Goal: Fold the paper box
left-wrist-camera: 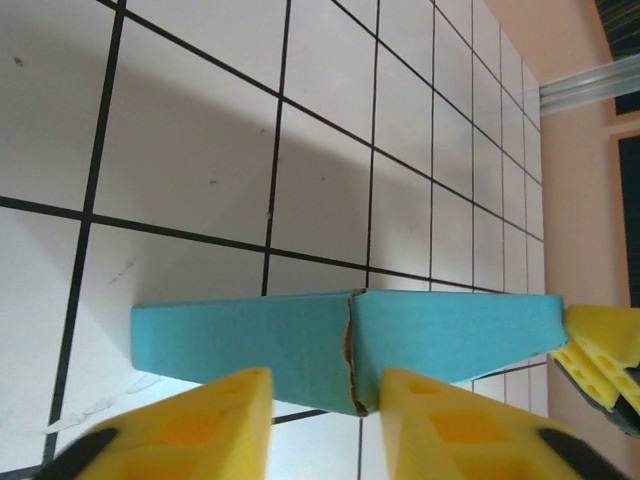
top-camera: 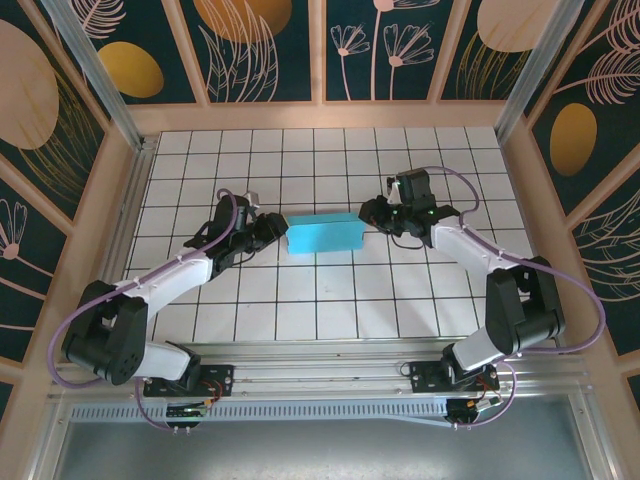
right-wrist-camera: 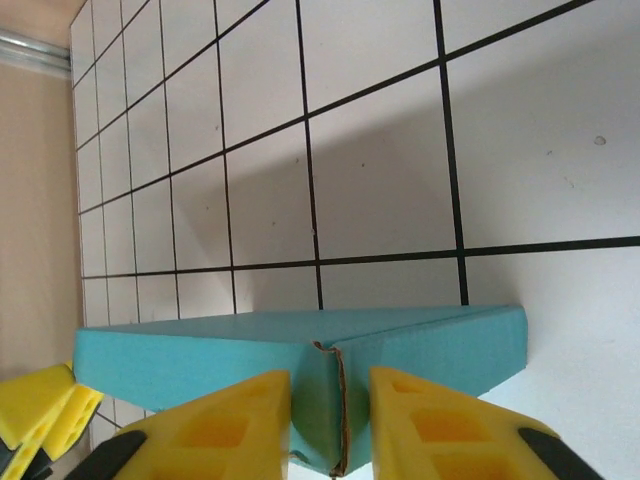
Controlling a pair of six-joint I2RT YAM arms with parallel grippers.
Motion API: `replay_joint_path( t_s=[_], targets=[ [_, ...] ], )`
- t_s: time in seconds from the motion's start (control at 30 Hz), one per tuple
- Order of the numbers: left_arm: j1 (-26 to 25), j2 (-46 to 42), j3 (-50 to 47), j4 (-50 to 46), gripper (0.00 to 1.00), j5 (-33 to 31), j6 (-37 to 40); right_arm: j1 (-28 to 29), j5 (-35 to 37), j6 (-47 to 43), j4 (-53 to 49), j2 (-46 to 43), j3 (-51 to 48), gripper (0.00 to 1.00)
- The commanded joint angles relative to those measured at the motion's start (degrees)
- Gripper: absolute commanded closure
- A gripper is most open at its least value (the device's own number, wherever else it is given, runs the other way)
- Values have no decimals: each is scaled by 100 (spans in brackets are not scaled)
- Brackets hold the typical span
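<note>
The paper box is a teal folded shape lying on the tiled table between my two grippers. My left gripper is at its left end. In the left wrist view the box has its seamed corner between my yellow fingers. They stand apart, and table shows in the gap. My right gripper is at the box's right end. In the right wrist view the box's seamed corner fills the narrow gap between the fingers, which press on both sides of it.
The white grid table is bounded by wooden side walls and an aluminium rail at the near edge. The other gripper's yellow fingertip shows past the box's far end in each wrist view.
</note>
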Motion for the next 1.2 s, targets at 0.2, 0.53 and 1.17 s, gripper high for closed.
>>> replay_joint_path(
  t_s=[0.2,0.53,1.17],
  targets=[
    [-71,-100,-335,5,80,470,-138,186,-51,93,8,-368,-560,80],
    [-318,-1249,-1047,-398,68,273,-468,414,199,303,-715,-1741,-1411,73],
    [-318,-161,-174,-905,44,-577,1297,431,159,487,154,-1015,-1626,51]
  ],
)
